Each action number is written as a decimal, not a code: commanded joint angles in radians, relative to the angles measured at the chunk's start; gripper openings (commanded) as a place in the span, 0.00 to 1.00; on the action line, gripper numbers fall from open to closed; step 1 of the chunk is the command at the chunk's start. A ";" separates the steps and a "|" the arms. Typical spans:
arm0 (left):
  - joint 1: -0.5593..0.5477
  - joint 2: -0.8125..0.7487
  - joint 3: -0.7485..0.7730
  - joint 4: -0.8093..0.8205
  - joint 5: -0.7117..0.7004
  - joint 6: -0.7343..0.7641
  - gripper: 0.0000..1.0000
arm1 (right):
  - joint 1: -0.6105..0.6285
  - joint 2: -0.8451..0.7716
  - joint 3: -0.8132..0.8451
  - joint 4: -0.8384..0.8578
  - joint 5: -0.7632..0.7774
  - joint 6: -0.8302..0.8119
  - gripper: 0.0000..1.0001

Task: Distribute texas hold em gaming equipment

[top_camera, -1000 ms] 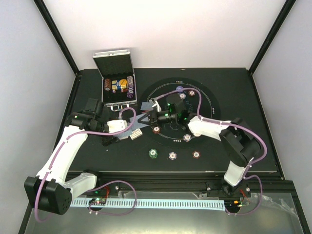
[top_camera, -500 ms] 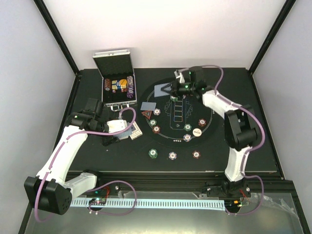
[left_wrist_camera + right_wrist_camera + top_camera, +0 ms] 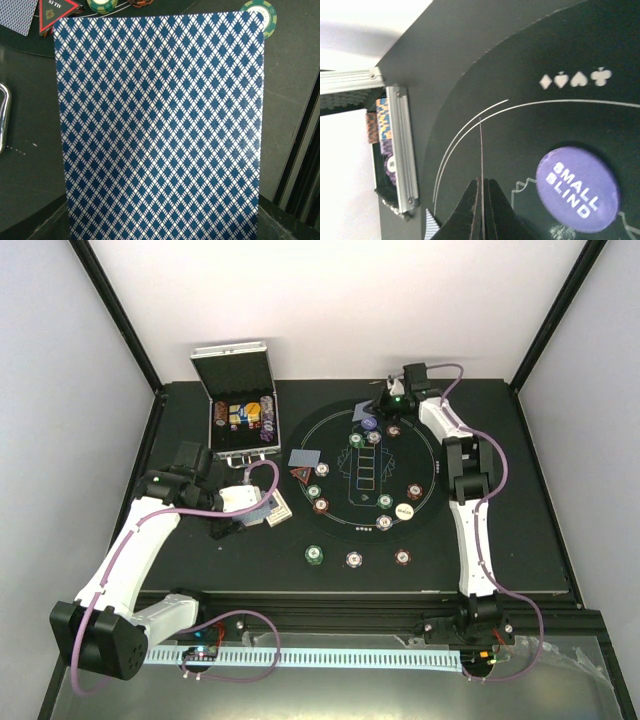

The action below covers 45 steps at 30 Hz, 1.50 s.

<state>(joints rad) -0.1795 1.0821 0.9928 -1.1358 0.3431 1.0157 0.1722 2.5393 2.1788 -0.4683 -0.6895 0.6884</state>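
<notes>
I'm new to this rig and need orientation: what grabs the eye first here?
A blue diamond-backed playing card, held in the left pincer, fills the left wrist view. At the far edge of the round black printed mat, the right pincer is shut on an edge-on card beside a purple SMALL BLIND button.

Black table (image 3: 530,540) with mat (image 3: 350,502), case (image 3: 240,422), chips (image 3: 354,559)

Case (image 3: 240,420) stands left of the mat (image 3: 350,508). Three chips (image 3: 354,559) lie in a row before the mat; further chips (image 3: 414,491) lie on it.
</notes>
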 commanded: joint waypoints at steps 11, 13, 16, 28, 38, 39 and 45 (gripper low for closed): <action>-0.008 0.010 0.050 -0.015 -0.001 -0.006 0.02 | 0.000 0.015 0.079 -0.122 0.092 -0.061 0.42; -0.008 0.008 0.051 -0.017 0.006 -0.007 0.02 | -0.007 -0.031 0.033 -0.137 0.107 -0.092 0.46; -0.009 0.003 0.053 -0.025 0.011 -0.009 0.02 | -0.021 -0.094 -0.024 -0.192 0.136 -0.138 0.50; -0.012 -0.020 0.047 -0.038 0.011 -0.009 0.02 | -0.021 -0.519 -0.545 -0.016 0.135 -0.155 0.68; -0.016 -0.015 0.046 -0.039 0.023 -0.011 0.02 | 0.333 -0.873 -1.133 0.567 -0.044 0.161 0.85; -0.015 -0.012 0.047 -0.041 0.023 -0.011 0.02 | 0.372 -0.881 -1.168 0.637 -0.056 0.203 0.85; -0.019 -0.013 0.050 -0.040 0.019 -0.010 0.02 | 0.556 -0.863 -1.291 1.007 -0.093 0.438 0.87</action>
<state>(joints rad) -0.1917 1.0775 1.0000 -1.1561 0.3412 1.0096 0.6685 1.6737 0.9218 0.2127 -0.7403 0.9417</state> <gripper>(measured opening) 0.670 0.868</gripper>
